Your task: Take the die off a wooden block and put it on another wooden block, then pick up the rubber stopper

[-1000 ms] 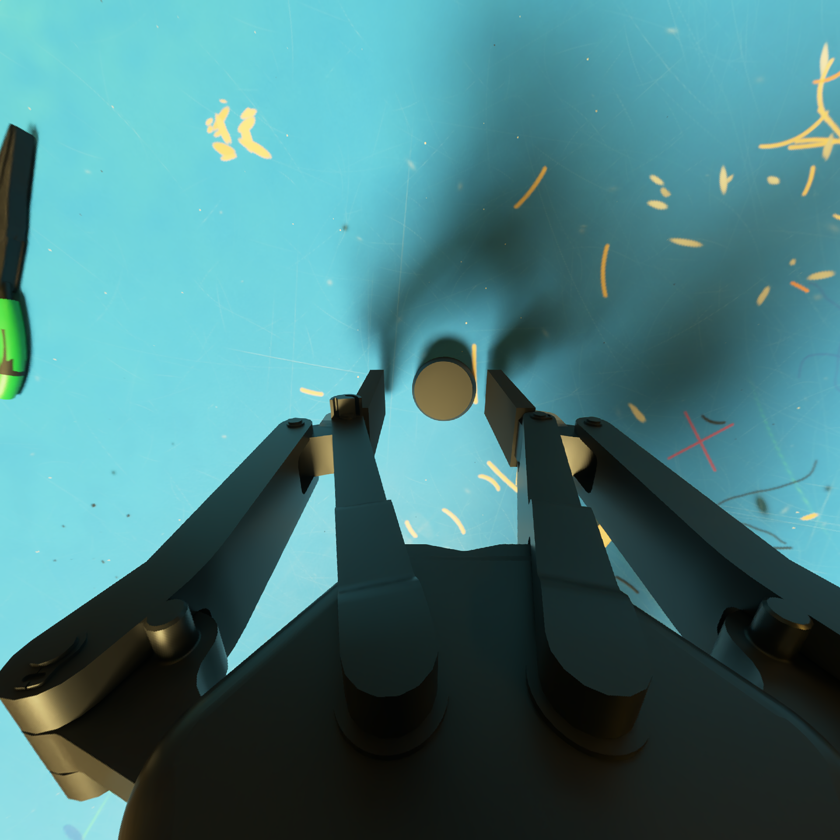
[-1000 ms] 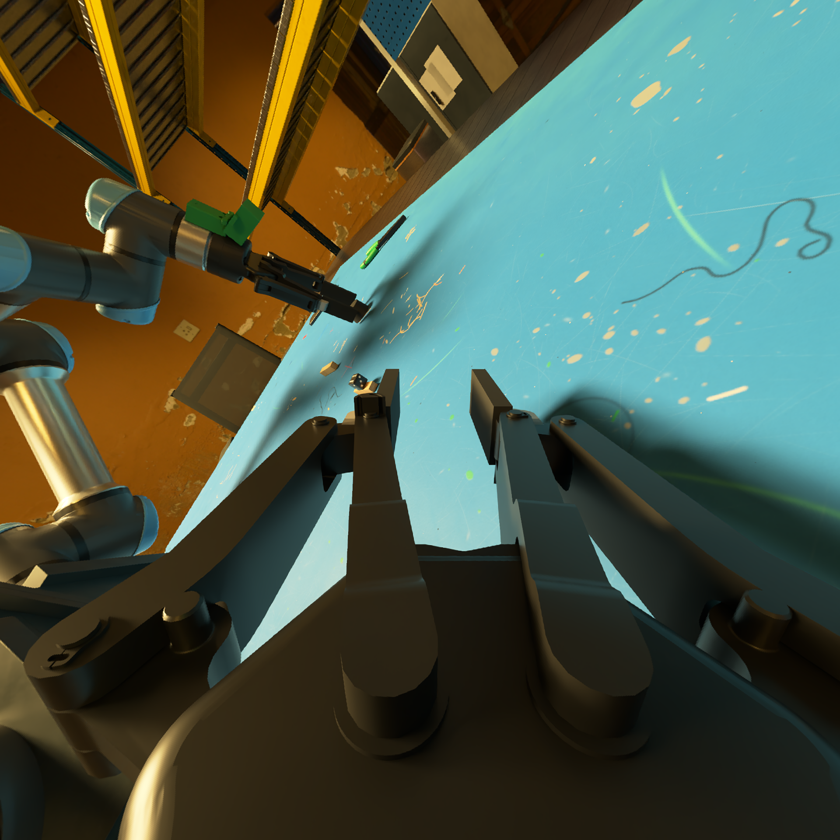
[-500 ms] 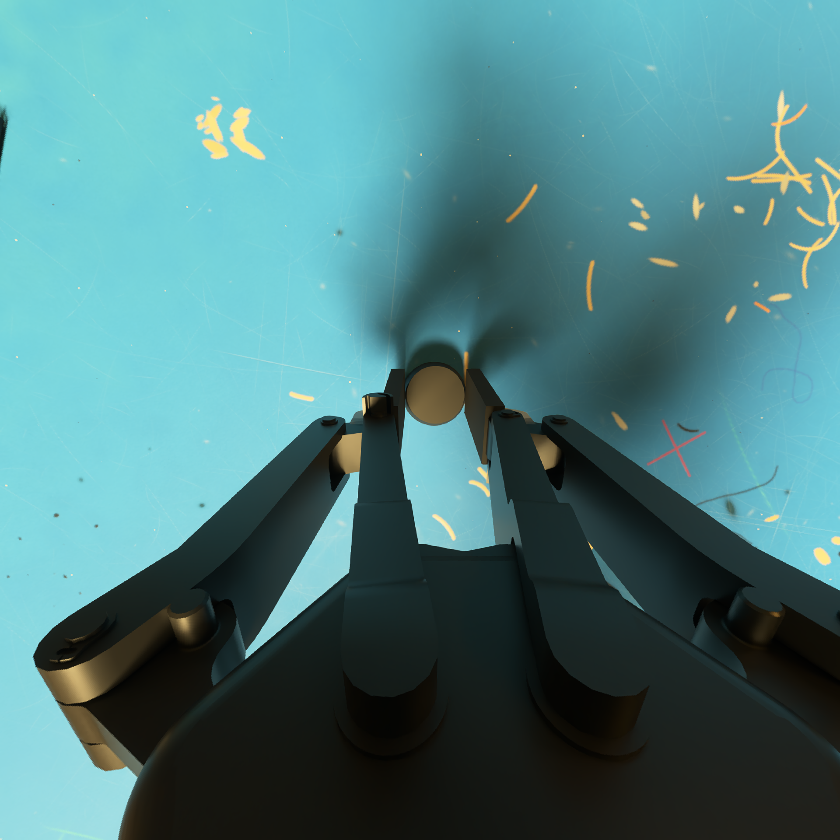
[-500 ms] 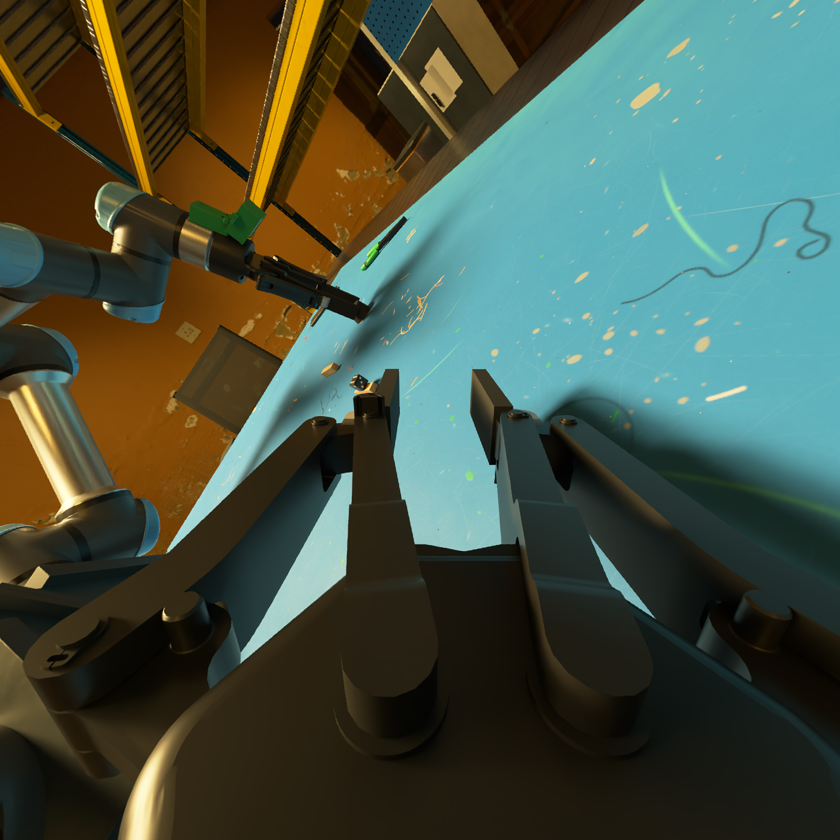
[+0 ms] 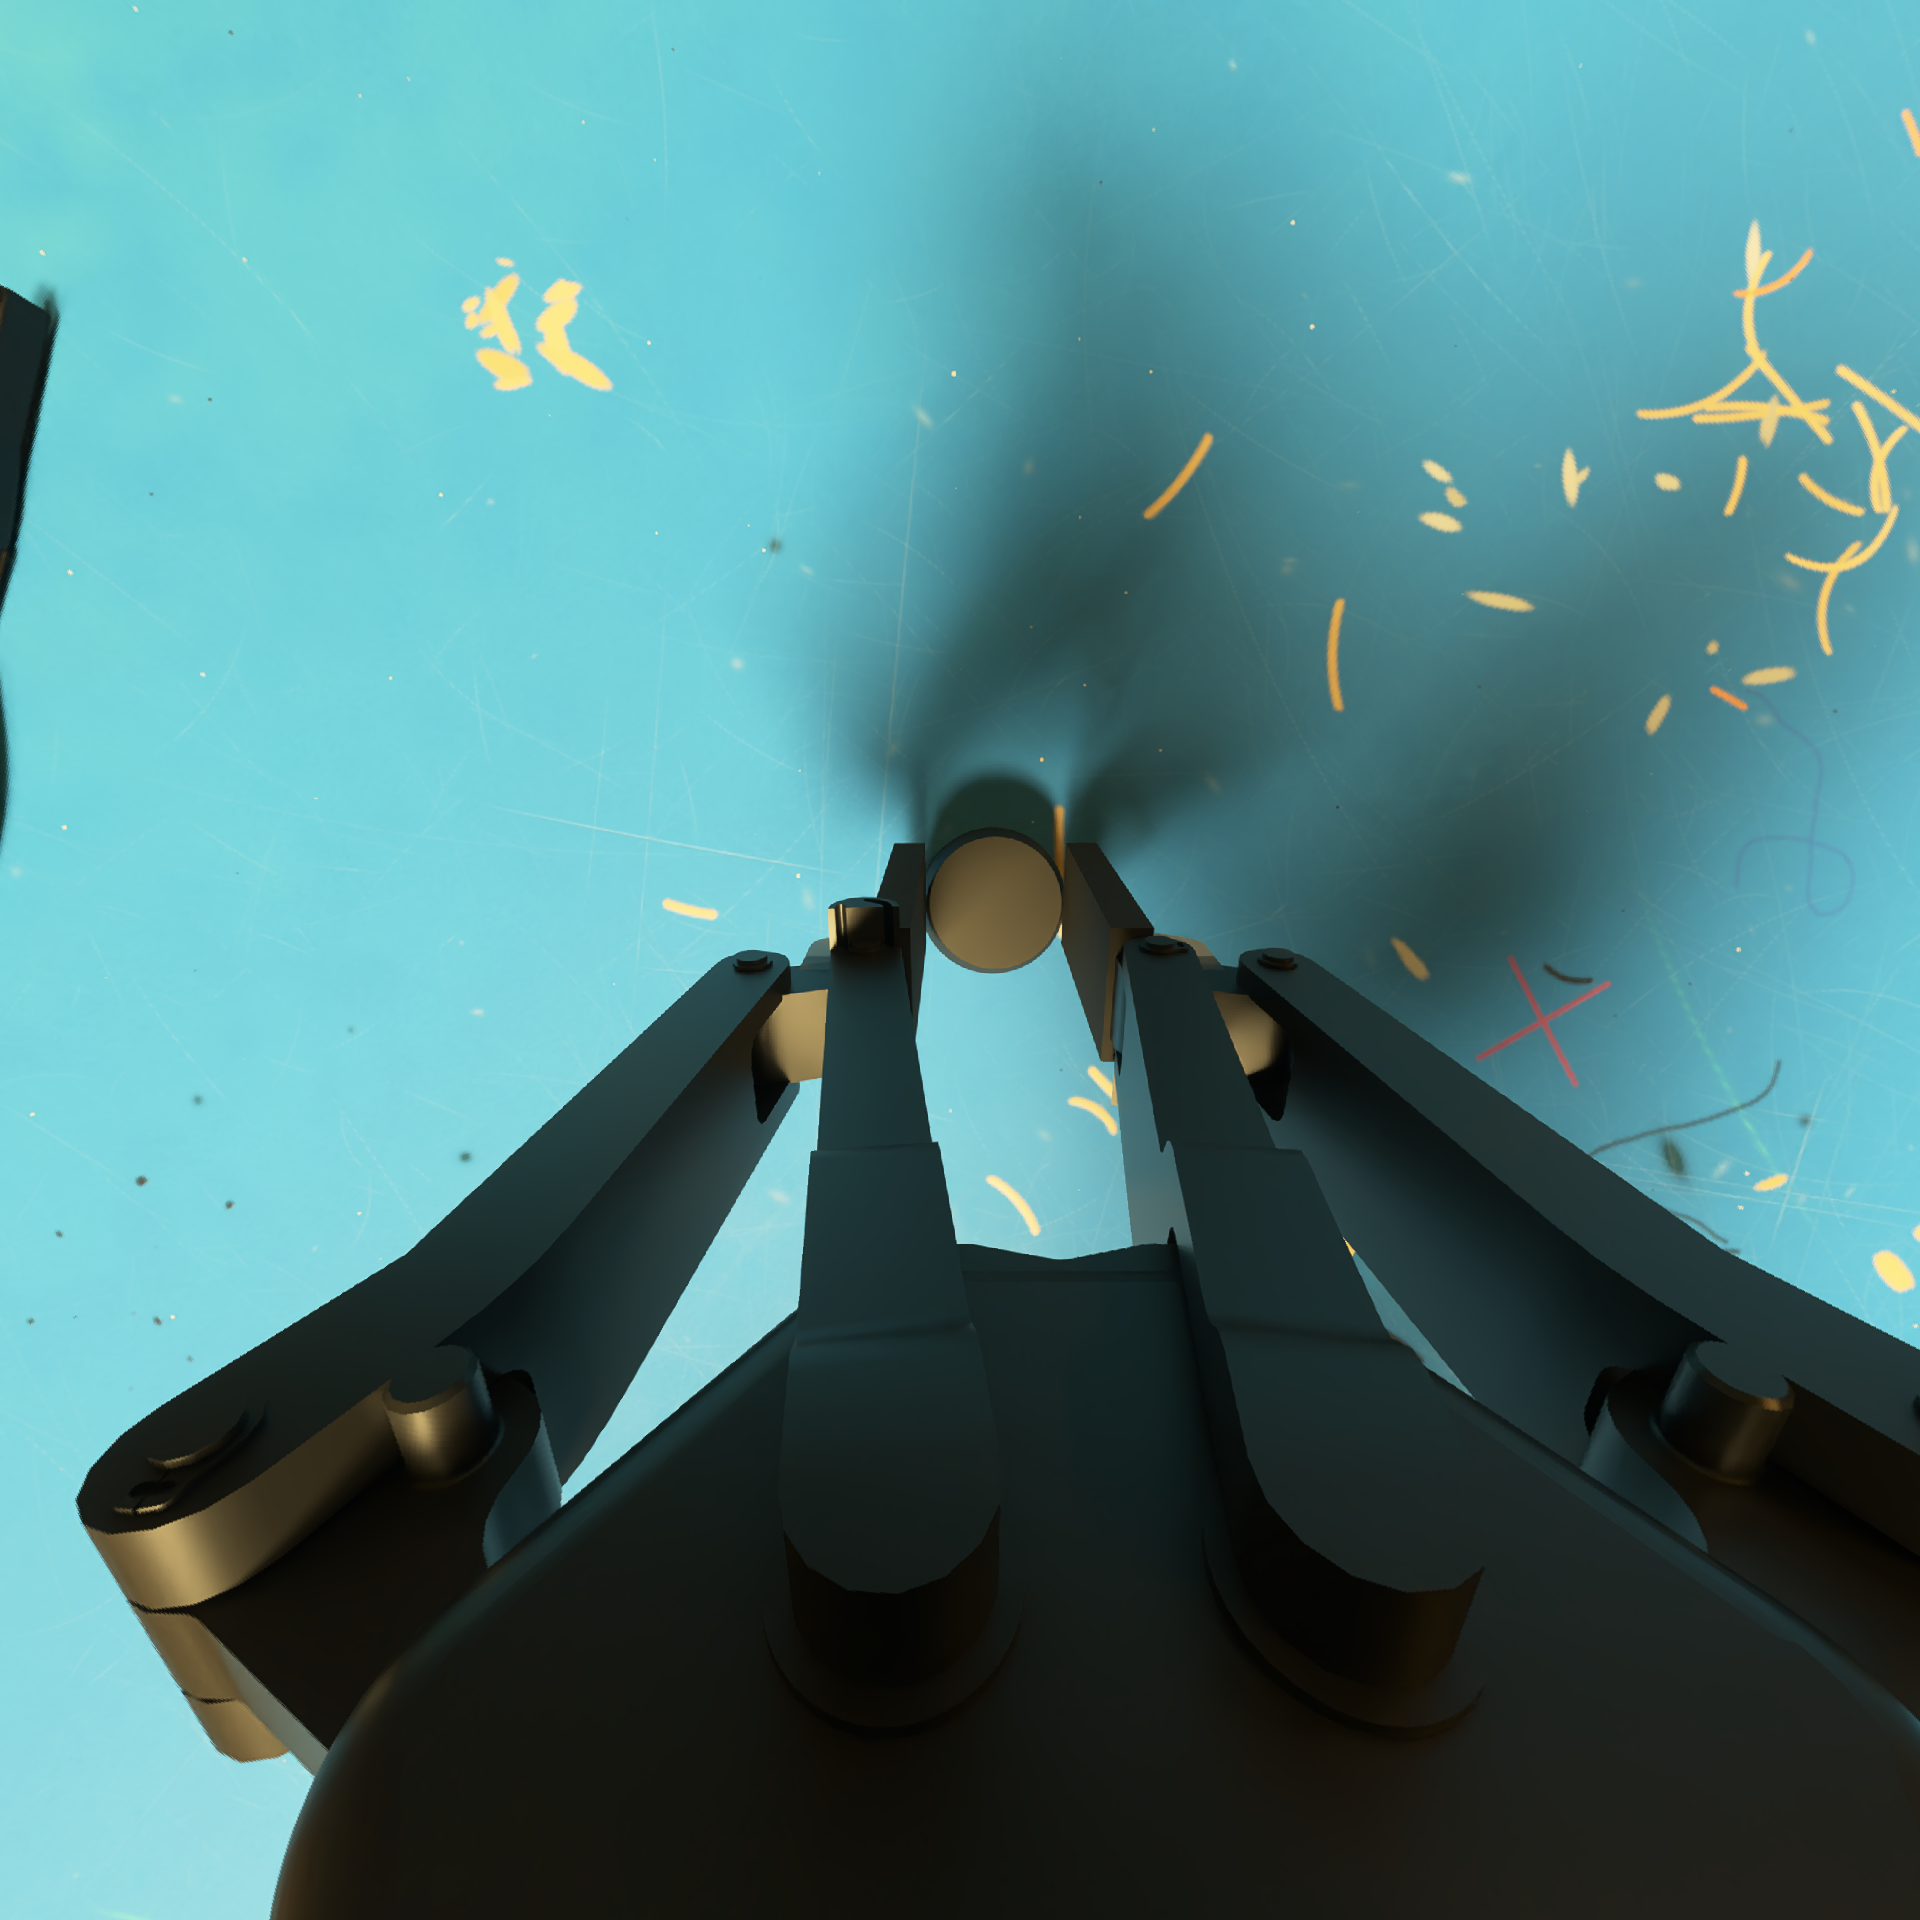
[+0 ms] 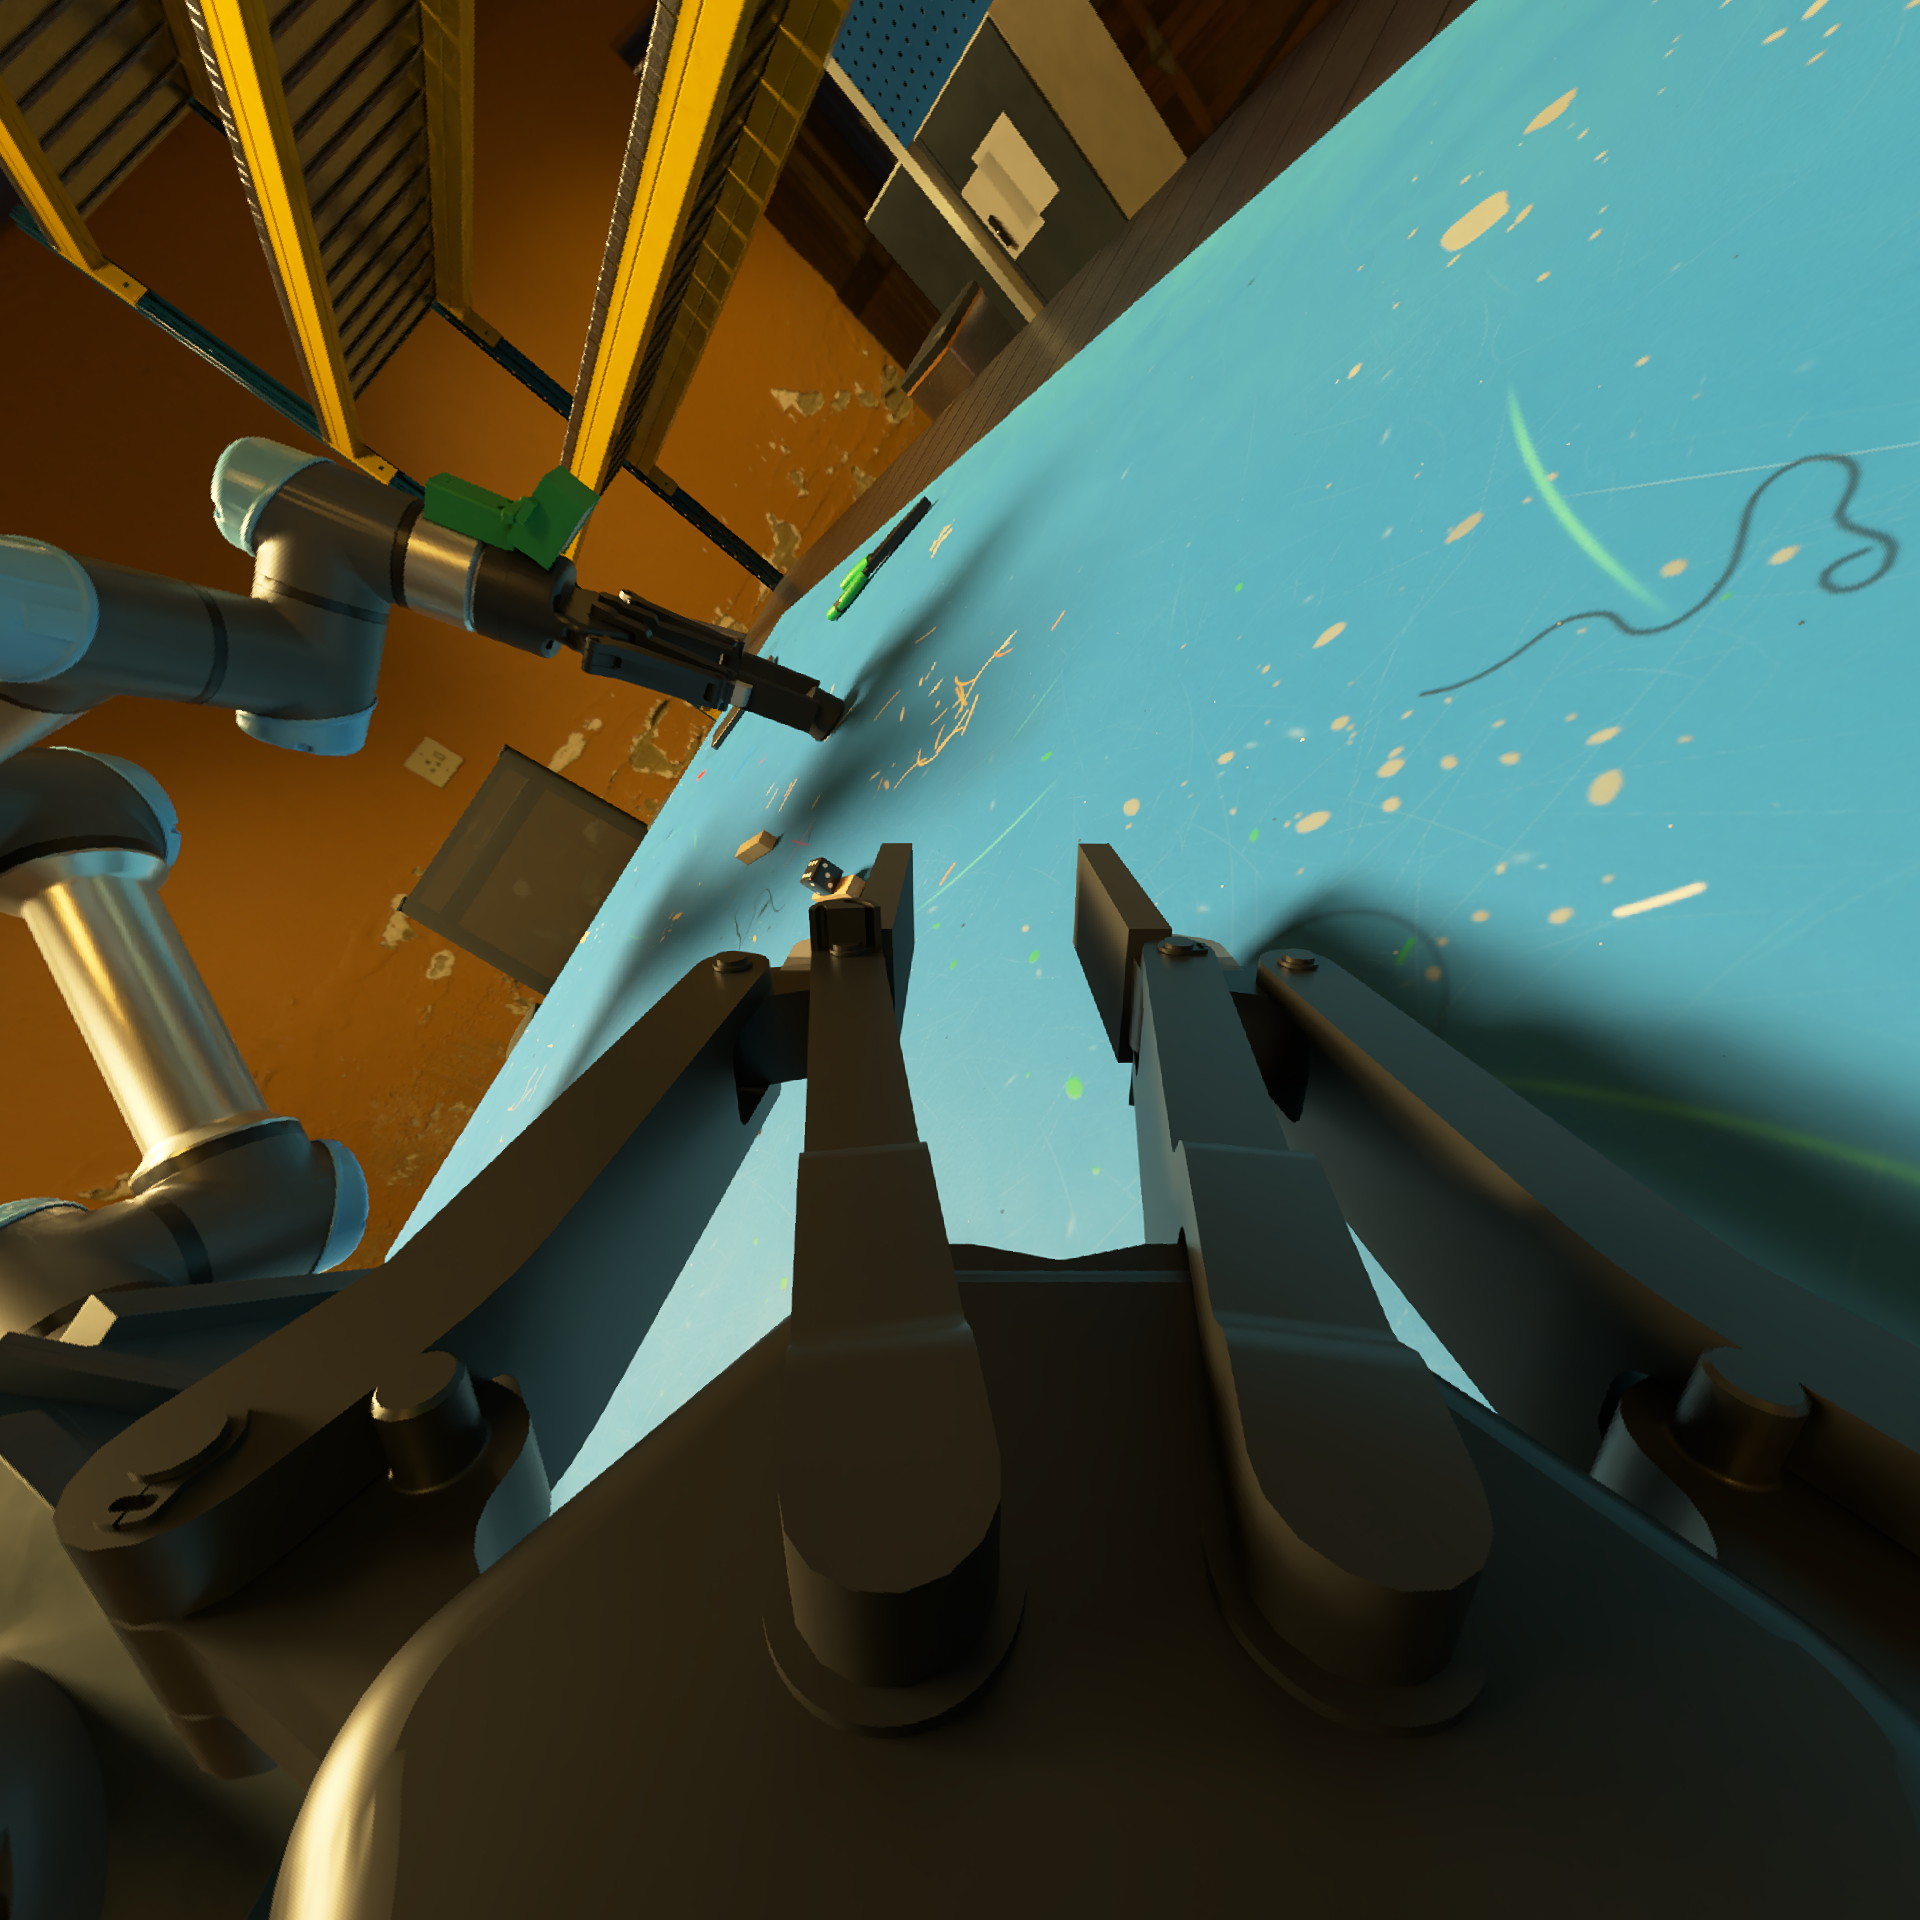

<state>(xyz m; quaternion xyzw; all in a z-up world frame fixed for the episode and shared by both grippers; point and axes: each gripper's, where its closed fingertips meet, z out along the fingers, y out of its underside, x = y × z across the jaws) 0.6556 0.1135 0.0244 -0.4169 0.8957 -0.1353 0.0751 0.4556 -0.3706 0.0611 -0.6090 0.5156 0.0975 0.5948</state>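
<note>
My left gripper (image 5: 994, 902) is shut on the rubber stopper (image 5: 992, 902), a small round tan-faced plug held between both fingertips close above the blue table (image 5: 416, 727). From the right wrist view, the left gripper (image 6: 821, 715) is at the table's far side. The dark die (image 6: 824, 873) sits on a small wooden block (image 6: 852, 889), with a second wooden block (image 6: 756, 847) lying bare just beyond it. My right gripper (image 6: 992, 883) is open and empty, above the table and nearer than the blocks.
A green and black tool (image 6: 878, 561) lies near the table's far edge; its dark end shows at the left edge of the left wrist view (image 5: 21, 416). Beyond the table edge are yellow shelving (image 6: 644, 208) and a grey cabinet (image 6: 997, 197).
The left fingers have closed from either side onto the stopper. Since then the table marks have drawn slightly inward, as if the gripper has risen a little. The right gripper has not moved.
</note>
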